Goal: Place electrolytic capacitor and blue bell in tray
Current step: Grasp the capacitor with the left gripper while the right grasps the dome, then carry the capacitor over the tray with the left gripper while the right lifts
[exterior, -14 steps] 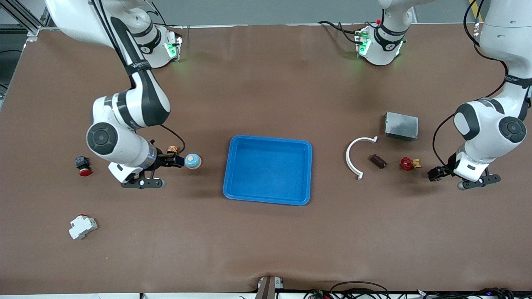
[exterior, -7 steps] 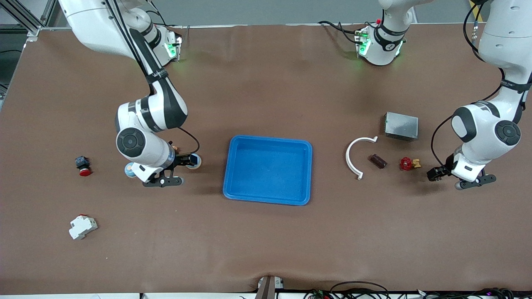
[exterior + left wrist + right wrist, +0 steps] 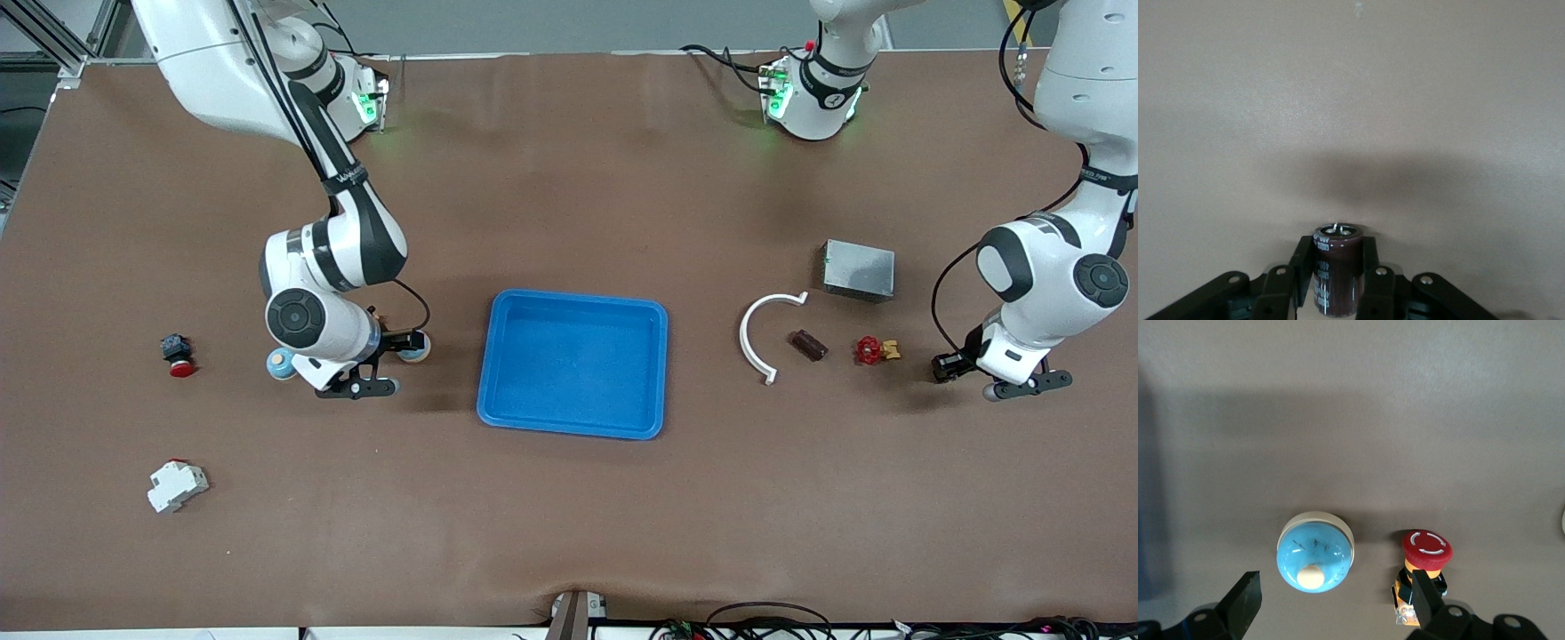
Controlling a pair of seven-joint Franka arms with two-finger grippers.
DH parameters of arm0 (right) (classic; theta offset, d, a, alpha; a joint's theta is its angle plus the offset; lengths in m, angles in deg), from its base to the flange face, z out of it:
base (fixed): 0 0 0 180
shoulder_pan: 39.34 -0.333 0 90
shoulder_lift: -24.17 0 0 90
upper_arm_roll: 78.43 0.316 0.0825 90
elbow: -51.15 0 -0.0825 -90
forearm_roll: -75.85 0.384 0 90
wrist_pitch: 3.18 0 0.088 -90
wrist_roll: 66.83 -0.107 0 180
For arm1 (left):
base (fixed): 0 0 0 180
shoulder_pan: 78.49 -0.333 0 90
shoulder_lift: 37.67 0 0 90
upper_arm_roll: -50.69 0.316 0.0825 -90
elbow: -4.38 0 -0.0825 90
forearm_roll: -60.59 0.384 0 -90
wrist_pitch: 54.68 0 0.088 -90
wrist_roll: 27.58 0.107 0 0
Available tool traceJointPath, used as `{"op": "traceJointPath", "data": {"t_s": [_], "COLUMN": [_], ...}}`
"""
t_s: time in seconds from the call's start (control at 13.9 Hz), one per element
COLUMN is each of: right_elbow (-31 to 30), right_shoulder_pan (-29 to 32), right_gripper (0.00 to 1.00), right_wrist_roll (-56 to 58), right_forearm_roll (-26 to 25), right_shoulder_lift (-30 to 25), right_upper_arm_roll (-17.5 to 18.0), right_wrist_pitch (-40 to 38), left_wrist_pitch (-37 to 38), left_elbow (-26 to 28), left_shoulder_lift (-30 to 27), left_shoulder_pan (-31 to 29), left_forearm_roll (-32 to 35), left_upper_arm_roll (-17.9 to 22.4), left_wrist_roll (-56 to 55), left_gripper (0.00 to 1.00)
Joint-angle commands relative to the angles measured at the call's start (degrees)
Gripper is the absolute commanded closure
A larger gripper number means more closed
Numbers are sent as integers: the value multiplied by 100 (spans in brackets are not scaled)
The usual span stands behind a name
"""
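The electrolytic capacitor (image 3: 1337,267) is clamped between the left claw (image 3: 1337,280) fingers above the bare table (image 3: 1351,100). The blue bell (image 3: 1315,559) is framed, untouched, by the right claw's (image 3: 1335,603) wide-spread fingers. The tray (image 3: 573,363) lies between both claws.
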Motion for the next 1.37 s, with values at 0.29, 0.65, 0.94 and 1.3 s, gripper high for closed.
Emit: {"op": "traceJointPath", "data": {"t_s": [0.29, 0.65, 0.94, 1.3], "right_elbow": [-550, -612, -673, -893], "right_shoulder_pan": [-231, -222, -231, -240], "right_gripper": [0, 0, 0, 0], "right_wrist_roll": [-46, 50, 86, 121], "right_forearm_roll": [382, 374, 356, 338], "right_shoulder_lift": [-69, -25, -16, -16], "right_upper_arm_roll": [50, 41, 41, 41], "right_wrist_pitch": [858, 1114, 1167, 1317], "left_wrist_pitch": [470, 1323, 1790, 1966], "left_elbow": [43, -54, -299, -642], "left_shoulder_lift": [-568, -1184, -1255, -1106], "left_shoulder_pan": [-43, -34, 1, 194], "left_forearm_roll": [70, -10, -19, -10], "left_upper_arm_roll": [-297, -841, -1439, -2003], "left_wrist_roll": [18, -840, -2035, -3426], "left_gripper": [100, 100, 100, 100]}}
